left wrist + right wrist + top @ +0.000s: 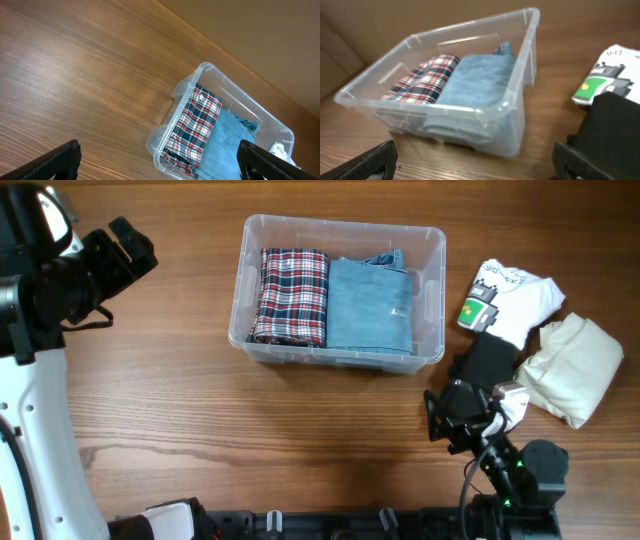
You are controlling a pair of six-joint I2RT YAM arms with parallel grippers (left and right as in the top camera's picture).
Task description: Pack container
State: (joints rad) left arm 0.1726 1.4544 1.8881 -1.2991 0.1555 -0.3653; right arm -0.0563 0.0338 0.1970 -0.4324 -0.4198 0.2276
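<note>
The container (pixel 345 223) was clear, colourless plastic, smooth and glossy, catching highlights along its rim. The plaid cloth (pixel 292 295) looked finely woven and matt; the blue denim garment (pixel 370 305) was soft and dull. The table (pixel 250 440) was brown wood, grained, with a satin sheen. The white printed T-shirt (pixel 515 290) and cream fabric bundle (pixel 575 365) were matt, creased cloth.

Container (pixel 206 65) right corner: cut off at frame edge, behind left gripper's (pixel 159 152) right finger (pixel 265 160).
Printed white garment (pixel 615 65): cropped, right of right gripper (pixel 474 155).
Container base: covered by folded clothes (pixel 370 305).
</note>
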